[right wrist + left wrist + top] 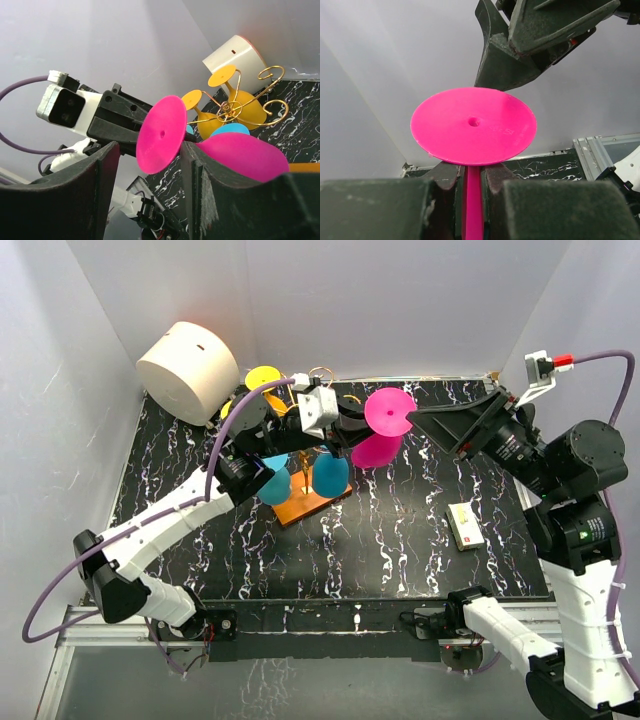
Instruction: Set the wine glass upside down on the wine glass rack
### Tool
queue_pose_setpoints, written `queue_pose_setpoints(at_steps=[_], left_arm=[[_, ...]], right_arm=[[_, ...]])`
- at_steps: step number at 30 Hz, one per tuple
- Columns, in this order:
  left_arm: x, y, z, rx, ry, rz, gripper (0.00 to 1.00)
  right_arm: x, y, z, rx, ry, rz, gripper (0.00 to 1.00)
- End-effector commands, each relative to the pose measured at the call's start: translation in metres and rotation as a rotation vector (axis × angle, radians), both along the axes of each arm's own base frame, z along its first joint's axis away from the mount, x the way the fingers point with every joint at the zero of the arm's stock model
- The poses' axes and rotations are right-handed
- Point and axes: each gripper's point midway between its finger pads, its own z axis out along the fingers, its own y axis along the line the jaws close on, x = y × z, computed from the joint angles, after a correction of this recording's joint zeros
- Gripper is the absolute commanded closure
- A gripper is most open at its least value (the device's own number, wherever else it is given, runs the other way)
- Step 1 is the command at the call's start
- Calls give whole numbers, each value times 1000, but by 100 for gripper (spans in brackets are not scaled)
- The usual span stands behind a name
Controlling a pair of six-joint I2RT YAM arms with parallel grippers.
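Note:
The pink wine glass is held in the air, base disc toward the right and bowl lower. My left gripper is shut on its stem, with the disc just beyond the fingers. My right gripper is open; in its wrist view the disc lies between the spread fingers, apart from them, with the bowl to the right. The gold wire rack on its orange-brown base holds blue glasses and yellow glasses.
A white cylinder lies at the back left corner. A small yellow-and-white box lies on the black marbled table at the right. White walls close in the back and sides.

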Motion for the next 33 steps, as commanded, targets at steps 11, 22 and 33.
queue_pose_setpoints(at_steps=[11, 22, 33], left_arm=[[-10, 3, 32, -73, -81, -40, 100], [-11, 3, 20, -63, 40, -61, 89], [-28, 29, 8, -130, 549, -83, 38]], right_arm=[[12, -2, -10, 33, 86, -36, 67], [19, -5, -12, 194, 168, -54, 100], [32, -17, -13, 213, 158, -154, 100]])
